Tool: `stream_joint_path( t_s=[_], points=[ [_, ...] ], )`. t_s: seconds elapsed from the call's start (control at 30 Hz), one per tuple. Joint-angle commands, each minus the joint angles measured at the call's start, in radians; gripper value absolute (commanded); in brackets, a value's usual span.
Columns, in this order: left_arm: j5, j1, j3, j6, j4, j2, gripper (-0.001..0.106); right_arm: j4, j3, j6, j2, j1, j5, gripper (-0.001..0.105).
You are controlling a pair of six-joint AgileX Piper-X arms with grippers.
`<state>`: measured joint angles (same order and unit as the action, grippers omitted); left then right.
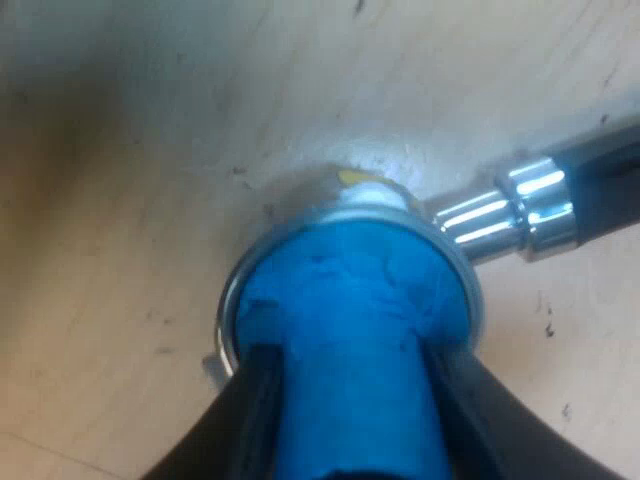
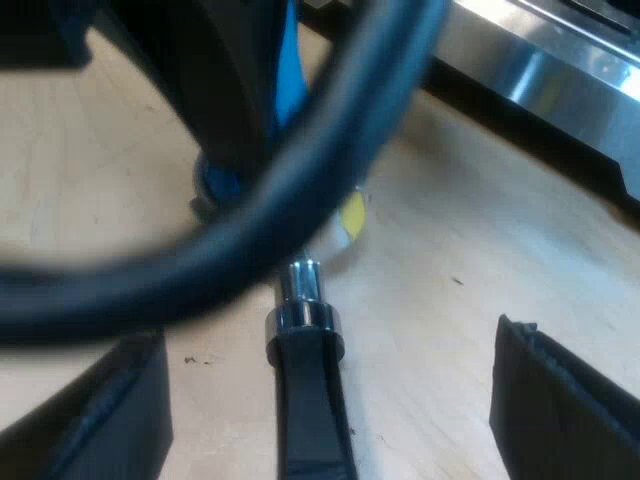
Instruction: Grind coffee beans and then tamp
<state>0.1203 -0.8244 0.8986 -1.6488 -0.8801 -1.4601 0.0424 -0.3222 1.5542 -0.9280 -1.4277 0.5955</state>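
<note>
Blue tamper (image 1: 350, 330), rough-surfaced, sits in the metal holder (image 1: 330, 195) on the pale wood table (image 1: 120, 200). The basket's inside is hidden and the tamper's top is cut off. Left gripper (image 1: 355, 365) pinches its stem. The holder's chrome-necked dark handle (image 2: 305, 400) lies flat between the spread fingers of the right gripper (image 2: 322, 335), clear of both, its end cut off. Steel espresso machine (image 2: 540, 60) stands beyond.

The tamper (image 1: 350, 320) fills the holder (image 1: 300, 205), hiding what lies inside. Its top is cut off, and its flanks at four and eight o'clock sit behind the clamping fingers (image 1: 250, 410) of the left gripper (image 1: 353, 352), also cut off. The handle (image 1: 610, 170) leaves the holder at two o'clock and runs out of view before its end. A yellow spot (image 1: 352, 178) at the holder's twelve o'clock is too blurred to tell.

In the right wrist view the handle runs to six o'clock, cut off between the parted fingers of the right gripper (image 2: 320, 340). The left gripper hides most of the holder. The machine (image 2: 560, 70), at two o'clock from it, is a blurred strip.
</note>
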Motion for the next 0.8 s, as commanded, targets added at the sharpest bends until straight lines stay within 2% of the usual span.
stream_joint_path(
  t_s=[0.03, 0.2, 0.33, 0.47, 0.63, 0.7, 0.8],
  points=[
    [-0.012, -0.002, 0.035, -0.013, -0.005, 0.027, 0.000, -0.001, -0.001, -0.006, 0.003, 0.005, 0.014, 0.069],
    [-0.014, -0.002, 0.078, -0.013, -0.047, 0.074, 0.000, -0.001, -0.001, -0.006, 0.003, 0.005, 0.014, 0.069],
    [-0.020, -0.002, 0.078, -0.013, -0.090, 0.130, 0.000, 0.007, -0.001, -0.004, 0.003, 0.005, 0.014, 0.069],
    [-0.036, 0.036, 0.070, -0.013, -0.143, 0.182, 0.000, 0.007, -0.005, -0.004, 0.003, 0.005, 0.007, 0.069],
    [-0.039, 0.147, 0.003, -0.013, -0.149, 0.234, 0.000, 0.009, -0.048, 0.013, 0.003, 0.005, -0.055, 0.069],
    [-0.039, 0.199, -0.052, -0.013, -0.149, 0.261, 0.000, 0.009, -0.074, 0.076, 0.003, 0.005, -0.085, 0.069],
    [-0.039, 0.256, -0.114, -0.013, -0.149, 0.290, 0.000, 0.009, -0.092, 0.111, 0.003, 0.005, -0.139, 0.069]
  ],
)
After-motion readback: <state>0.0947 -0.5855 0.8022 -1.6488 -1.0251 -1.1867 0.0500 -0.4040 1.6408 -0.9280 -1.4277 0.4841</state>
